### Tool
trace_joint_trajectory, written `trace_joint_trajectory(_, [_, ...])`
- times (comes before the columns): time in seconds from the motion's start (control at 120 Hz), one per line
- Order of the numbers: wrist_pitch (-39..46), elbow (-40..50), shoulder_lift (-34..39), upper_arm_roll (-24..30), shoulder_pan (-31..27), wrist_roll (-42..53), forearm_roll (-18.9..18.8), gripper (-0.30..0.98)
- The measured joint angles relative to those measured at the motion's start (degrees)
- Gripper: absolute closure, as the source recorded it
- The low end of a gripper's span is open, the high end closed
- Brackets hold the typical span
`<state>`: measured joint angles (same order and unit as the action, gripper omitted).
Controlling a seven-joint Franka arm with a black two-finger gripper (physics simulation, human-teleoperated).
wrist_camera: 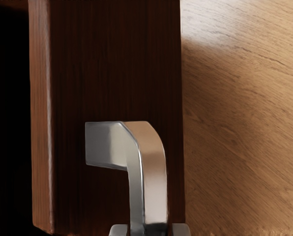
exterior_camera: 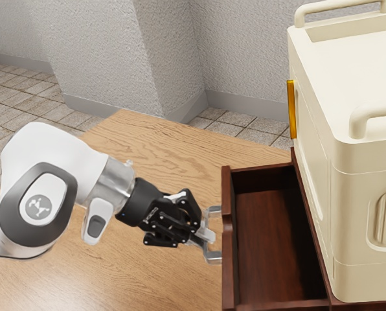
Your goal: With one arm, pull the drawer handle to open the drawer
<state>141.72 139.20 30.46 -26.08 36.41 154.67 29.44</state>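
Our gripper (exterior_camera: 206, 238) pinches the metal handle (exterior_camera: 214, 256) of a dark wooden drawer (exterior_camera: 228, 272), which stands open over a pale wood table (exterior_camera: 141, 146). The handle lies directly at our fingertips, fixed to the drawer's front and facing our arm (exterior_camera: 57, 184), which reaches in from the exterior view's left. We hold the bar between its two bends, with one bend on the far side of our grip and the other on the near side. The wrist view finds a finger (wrist_camera: 181, 230) on either side of the bar, close against it. To the exterior view's right of the drawer, a cream box (exterior_camera: 361, 155) sits on the dark wooden cabinet (exterior_camera: 361, 306).

Our fingers cover the middle of the bar in the exterior view, and the wrist view's edge cuts off both the fingers and the rest of the handle. The drawer's near end runs out of the exterior view, as do the box's right side and the rear of our arm. Deep shadow beside the drawer front in the wrist view hides detail inside.
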Motion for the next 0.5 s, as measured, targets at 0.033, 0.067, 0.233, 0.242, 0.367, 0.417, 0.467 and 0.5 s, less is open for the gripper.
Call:
trace_joint_trajectory(0.033, [-0.02, 0.18, 0.34, -0.35, 0.02, 0.18, -0.15, 0.71])
trace_joint_trajectory(0.067, [-0.03, 0.36, 0.53, -0.61, 0.04, 0.36, -0.26, 0.71])
trace_joint_trajectory(0.233, [-0.06, 0.85, 0.74, -0.89, 0.04, 1.14, -0.57, 0.71])
trace_joint_trajectory(0.242, [-0.06, 0.93, 0.77, -0.9, 0.03, 1.18, -0.61, 0.71])
trace_joint_trajectory(0.367, [-0.06, 1.66, 1.33, -2.38, 0.76, 1.37, -2.75, 0.7])
trace_joint_trajectory(0.417, [-0.09, 1.85, 1.59, -2.77, 0.85, 1.38, -3.65, 0.7])
trace_joint_trajectory(0.467, [-0.13, 2.09, 1.92, -2.97, 0.86, 1.38, -4.4, 0.69])
trace_joint_trajectory(0.5, [-0.16, 2.25, 2.17, -3.15, 0.88, 1.37, -4.83, 0.69])
